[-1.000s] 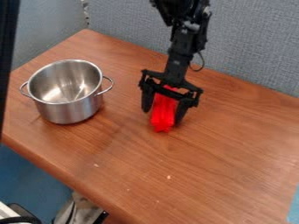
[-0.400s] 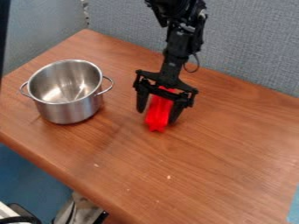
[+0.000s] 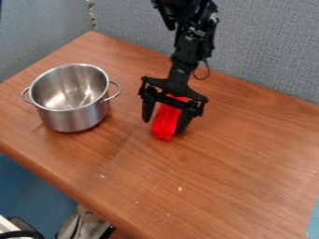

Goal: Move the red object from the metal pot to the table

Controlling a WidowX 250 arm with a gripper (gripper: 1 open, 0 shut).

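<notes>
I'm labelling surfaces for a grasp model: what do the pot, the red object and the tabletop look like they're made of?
The metal pot: likely polished steel, with a bright silver interior that shows reflections. The red object: probably plastic, uniformly bright red and matte; finer surface detail is too small to tell. The table: brown with wood-grain streaks and a slight sheen, either wood or a wood-look laminate.
</notes>
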